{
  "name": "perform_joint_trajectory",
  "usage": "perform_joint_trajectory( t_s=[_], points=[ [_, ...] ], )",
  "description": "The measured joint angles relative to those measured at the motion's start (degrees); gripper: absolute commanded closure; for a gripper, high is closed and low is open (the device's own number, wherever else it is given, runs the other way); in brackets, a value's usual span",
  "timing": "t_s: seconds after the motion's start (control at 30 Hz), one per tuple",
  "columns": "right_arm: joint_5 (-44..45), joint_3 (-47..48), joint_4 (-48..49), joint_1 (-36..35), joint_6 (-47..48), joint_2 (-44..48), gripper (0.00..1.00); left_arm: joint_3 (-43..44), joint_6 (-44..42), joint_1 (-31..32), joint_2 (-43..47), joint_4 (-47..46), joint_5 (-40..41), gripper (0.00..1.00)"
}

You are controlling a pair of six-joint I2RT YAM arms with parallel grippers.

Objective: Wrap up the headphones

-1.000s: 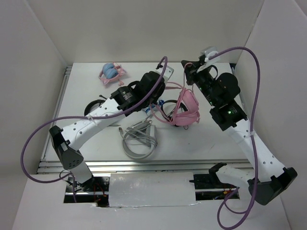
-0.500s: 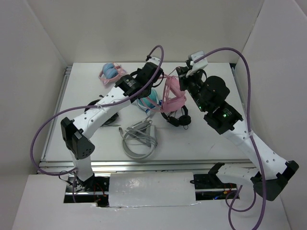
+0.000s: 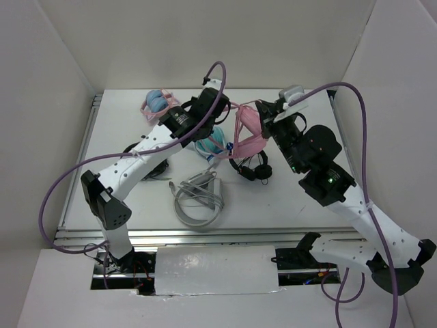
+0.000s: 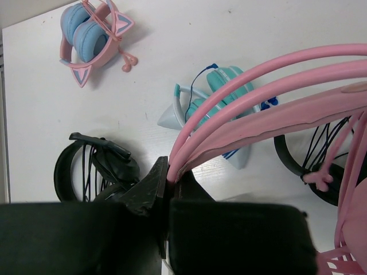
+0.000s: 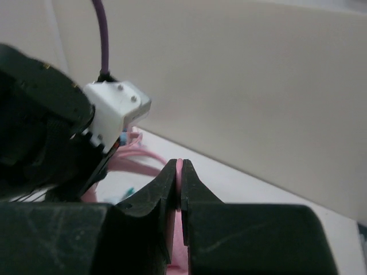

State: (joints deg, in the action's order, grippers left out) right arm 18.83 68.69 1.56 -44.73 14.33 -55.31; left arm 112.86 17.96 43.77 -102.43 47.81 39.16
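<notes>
The pink headphones (image 3: 247,133) hang lifted above the back middle of the table, held between both grippers. My left gripper (image 3: 229,113) is shut on the pink headband (image 4: 269,86), seen clamped between the jaws in the left wrist view (image 4: 171,176). The thin pink cable (image 4: 321,177) dangles beside the band. My right gripper (image 3: 268,117) is shut on a thin pink part of the headphones (image 5: 180,166); which part I cannot tell. The cups are mostly in view between the arms.
Teal headphones (image 3: 212,145) and a black pair (image 3: 254,167) lie under the lifted pair. A small pink pair with blue cups (image 3: 158,102) sits at the back left. Another black pair (image 4: 94,169) lies under my left arm. A grey cable coil (image 3: 198,199) lies in front.
Both grippers have kept the pink headphones off the table, and the left one has moved slightly back and left. In the last half second the right gripper shifted slightly right, stretching the pair.
</notes>
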Motion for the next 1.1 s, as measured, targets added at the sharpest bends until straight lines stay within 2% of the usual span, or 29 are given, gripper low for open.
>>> perform_joint_trajectory(
  t_s=[0.07, 0.2, 0.3, 0.4, 0.53, 0.7, 0.9, 1.1],
  points=[
    [1.57, 2.78, -0.33, -0.2, 2.23, -2.14, 0.99, -1.25, -1.22, 0.02, 0.72, -1.36, -0.68, 1.0],
    [6.25, 5.33, 0.74, -0.39, 8.72, -6.29, 1.0, -12.02, -4.7, 0.66, 6.34, -7.78, -0.98, 1.0],
    [7.32, 8.13, -1.99, 0.28, 12.57, -9.62, 1.0, -17.42, -8.33, 1.51, 9.35, -9.7, -1.07, 1.0],
    [6.54, 10.8, -5.05, 2.01, 14.99, -11.5, 1.0, -20.17, -10.62, 1.9, 10.93, -11.61, -0.96, 1.0],
    [1.25, 12.22, -9.53, 6.05, 15.78, -11.28, 1.0, -23.47, -13.14, 1.86, 13.46, -14.71, -0.22, 1.0],
    [-8.85, 17.42, -18.99, 8.52, 14.69, -10.67, 0.99, -19.96, -12.96, 1.88, 11.96, -12.72, 2.54, 1.0],
    [-26.8, 19.56, -27.12, 8.72, 8.37, -7.1, 0.98, -11.52, -8.26, 1.66, 7.04, -10.16, 5.73, 1.0],
    [-34.53, 18.6, -29.24, 8.66, 0.7, -5.44, 0.94, -4.11, -2.8, -0.5, 3.43, -5.7, 3.02, 1.0]
  ],
)
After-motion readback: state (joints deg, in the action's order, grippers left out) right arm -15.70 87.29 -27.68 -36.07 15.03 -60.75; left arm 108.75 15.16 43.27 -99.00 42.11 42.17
